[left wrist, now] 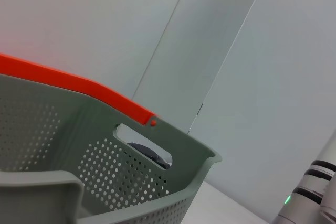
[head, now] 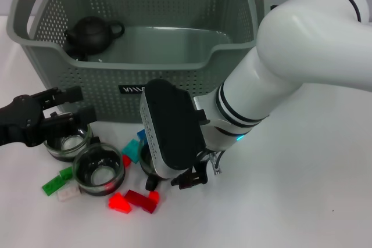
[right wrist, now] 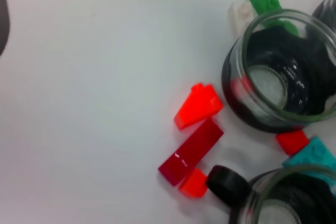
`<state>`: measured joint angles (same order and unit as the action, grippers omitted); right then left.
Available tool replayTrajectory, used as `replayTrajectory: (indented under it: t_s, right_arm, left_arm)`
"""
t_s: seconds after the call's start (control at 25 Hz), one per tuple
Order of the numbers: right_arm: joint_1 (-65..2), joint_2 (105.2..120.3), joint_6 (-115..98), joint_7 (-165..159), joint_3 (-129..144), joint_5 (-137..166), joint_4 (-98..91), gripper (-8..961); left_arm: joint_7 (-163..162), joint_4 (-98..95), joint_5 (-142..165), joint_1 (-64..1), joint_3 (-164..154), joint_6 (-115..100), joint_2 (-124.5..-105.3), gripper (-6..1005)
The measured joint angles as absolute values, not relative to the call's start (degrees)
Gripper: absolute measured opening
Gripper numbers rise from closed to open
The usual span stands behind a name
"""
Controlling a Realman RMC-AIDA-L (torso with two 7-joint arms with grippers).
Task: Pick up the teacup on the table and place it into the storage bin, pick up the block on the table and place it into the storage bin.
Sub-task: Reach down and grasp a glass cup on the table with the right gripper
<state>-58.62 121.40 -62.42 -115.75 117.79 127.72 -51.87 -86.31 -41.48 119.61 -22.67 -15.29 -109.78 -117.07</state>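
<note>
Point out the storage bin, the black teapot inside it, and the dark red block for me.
storage bin (head: 168, 79), head view, on its perforated front wall.
black teapot (head: 90, 33), head view, on its round body.
dark red block (right wrist: 191, 151), right wrist view, on its long top face.

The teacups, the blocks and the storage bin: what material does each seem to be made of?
The teacups look like clear glass: see-through walls with bright glints. The blocks seem glossy hard plastic, brightly coloured with studs, some translucent. The storage bin looks like matte grey moulded plastic, perforated with small holes.
</note>
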Motion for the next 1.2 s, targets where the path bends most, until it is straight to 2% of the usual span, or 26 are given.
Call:
replayTrajectory:
  t_s: [0.28, 0.48, 0.92, 1.04, 1.2]
  right_arm:
    - [-58.53, 121.6, -61.3, -115.75, 118.14, 127.54, -51.95, 493]
    - [-58.49, 121.71, -60.87, -115.75, 118.77, 127.53, -51.67, 421]
    - [-58.59, 121.73, -60.77, -116.97, 119.2, 127.39, -51.59, 389]
    - [-58.65, 121.73, -60.97, -117.0, 119.19, 127.36, -51.53, 214]
    - [-58.51, 121.65, -61.13, -117.06, 119.18, 126.9, -51.79, 154]
  left_arm:
    - [-86.31, -41.48, 119.61, -22.6, -15.29, -109.77, -117.07, 816]
    - [-86.31, -41.48, 119.61, -22.59, -15.29, -109.82, -117.07, 816]
    - [-86.37, -41.49, 119.61, -22.79, -15.29, -110.05, -117.07, 815]
    - [-86.43, -41.49, 119.58, -22.81, -15.29, -110.15, -117.07, 815]
    - [-86.45, -41.49, 119.51, -22.97, -15.3, -110.2, -117.07, 815]
